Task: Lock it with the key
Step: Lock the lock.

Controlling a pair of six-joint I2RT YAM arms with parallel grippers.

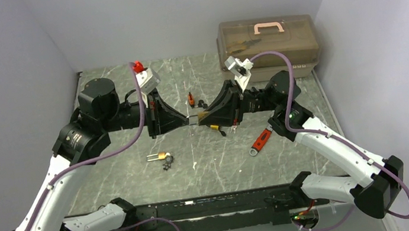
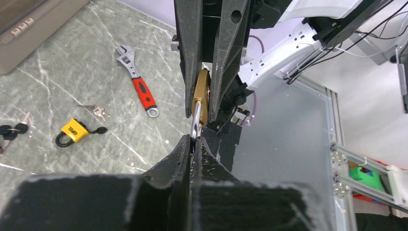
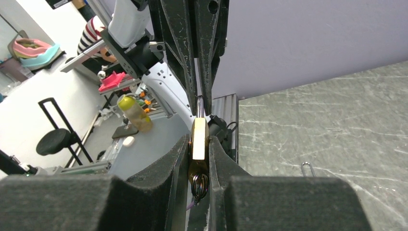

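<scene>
Small brass padlock [image 2: 202, 94] with a silver shackle [image 2: 196, 120] is held in the air over the middle of the grey marble-pattern counter [image 1: 215, 171], between the two arms. The left fingers [image 2: 175, 156] are pinched narrow on the shackle tip. The right fingers [image 3: 174, 166] are clamped on the lock body, with a dark key ring [image 3: 199, 184] hanging at its lower end between them. I can't tell if a key is seated in the keyhole.

Risks, as a judgement:
- The left grip is only on thin round steel at the fingertips, so a push to seat the shackle could make it slip or twist out.
- If the arms are not in line, the shackle leg misses its hole, or the arms strain against each other.
- The key ring is boxed in by the right fingers and both sets of fingers are busy, so nothing is free to turn the key. A regrasp could drop the lock onto the counter.

From the held lock:
- a translucent brown plastic toolbox [image 1: 267, 44] with a pink handle, at 1 o'clock
- a red-handled adjustable wrench [image 1: 261, 140], at 4 o'clock
- a loose gold-coloured padlock [image 1: 161, 156], at 8 o'clock

Writing: a yellow padlock with a black shackle [image 2: 73, 130], at 9 o'clock in the left wrist view, has dark lettering too small to read. Nothing legible on the held lock or toolbox.
</scene>
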